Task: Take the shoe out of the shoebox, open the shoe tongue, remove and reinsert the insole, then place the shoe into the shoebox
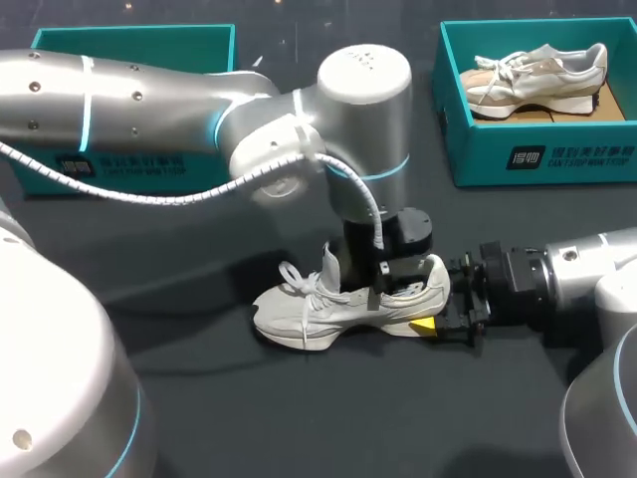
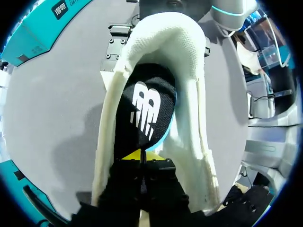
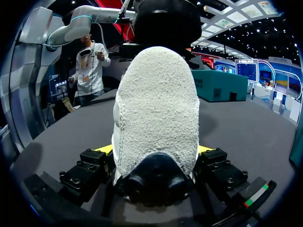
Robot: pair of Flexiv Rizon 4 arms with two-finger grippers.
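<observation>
Clamping the white shoe [image 1: 338,304] at its heel from both sides, right end effector [image 3: 154,150], shoe sole-down on the desk [image 1: 199,398] — left end effector [image 2: 142,158] inside the collar, fingers close together, pinching the black insole [image 2: 144,109].

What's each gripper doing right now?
Left gripper: shut on the insole inside the shoe.
Right gripper: shut on the shoe's heel.
</observation>
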